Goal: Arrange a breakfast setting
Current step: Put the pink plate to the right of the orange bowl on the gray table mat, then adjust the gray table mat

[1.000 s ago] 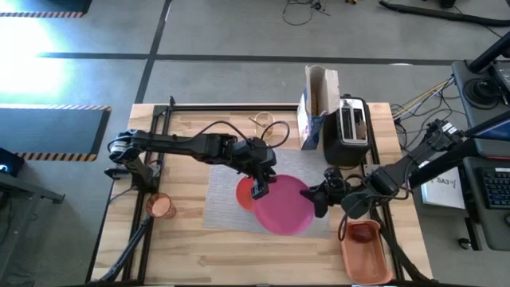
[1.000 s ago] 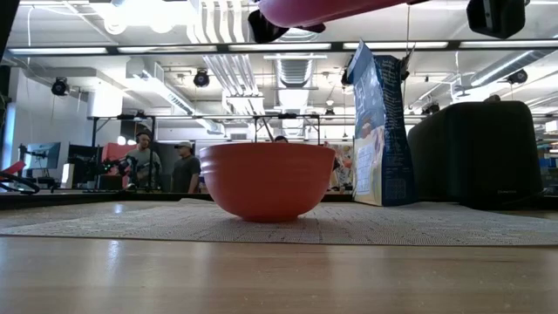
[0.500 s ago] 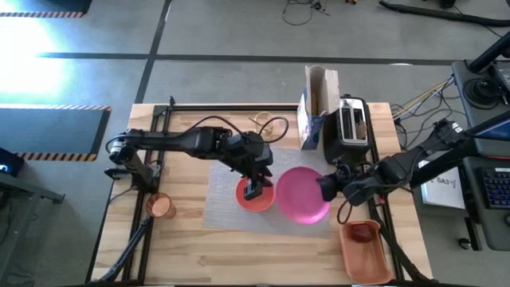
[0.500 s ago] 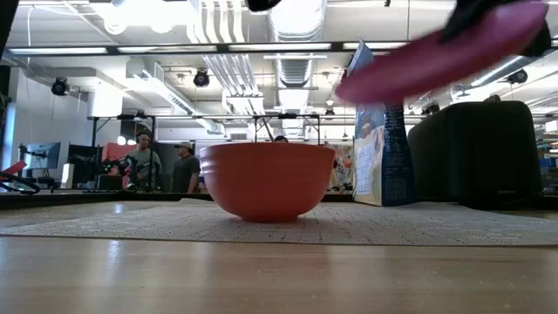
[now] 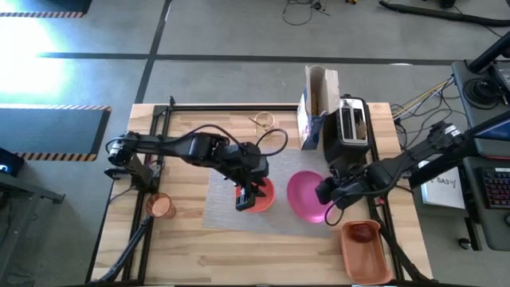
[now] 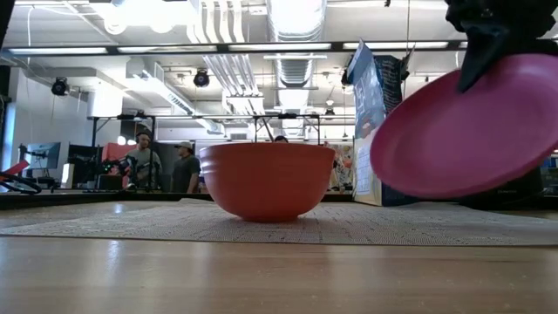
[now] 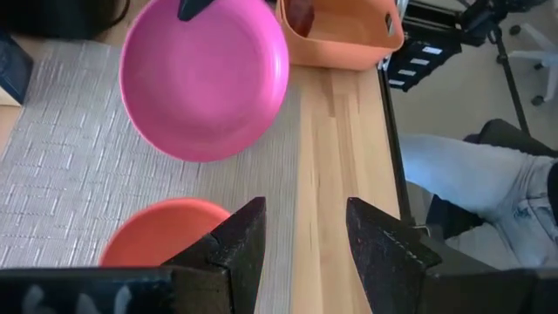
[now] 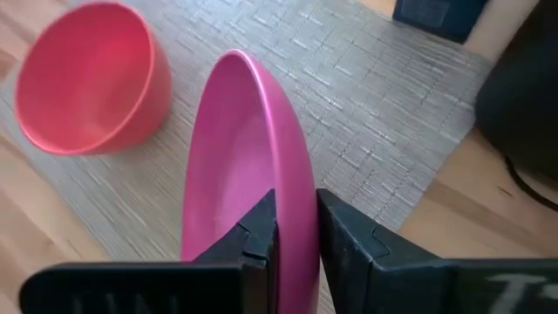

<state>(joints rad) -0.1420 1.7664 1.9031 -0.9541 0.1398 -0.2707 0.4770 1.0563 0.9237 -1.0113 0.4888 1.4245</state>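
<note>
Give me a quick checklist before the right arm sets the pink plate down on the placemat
1. Right gripper shut on the pink plate rim: ok.
2. Plate level: not ok, tilted steeply, off the mat.
3. Left gripper open, holding nothing: ok.
4. Orange bowl upright on the placemat: ok.
5. Bare mat between bowl and plate: ok.
6. Left gripper clear of the bowl: not ok, it hangs above it.

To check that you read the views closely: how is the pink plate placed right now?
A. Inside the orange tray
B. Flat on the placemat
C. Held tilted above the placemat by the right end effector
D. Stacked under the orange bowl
C: the right end effector pinches the pink plate by its rim, tilted and clear of the placemat.
</note>
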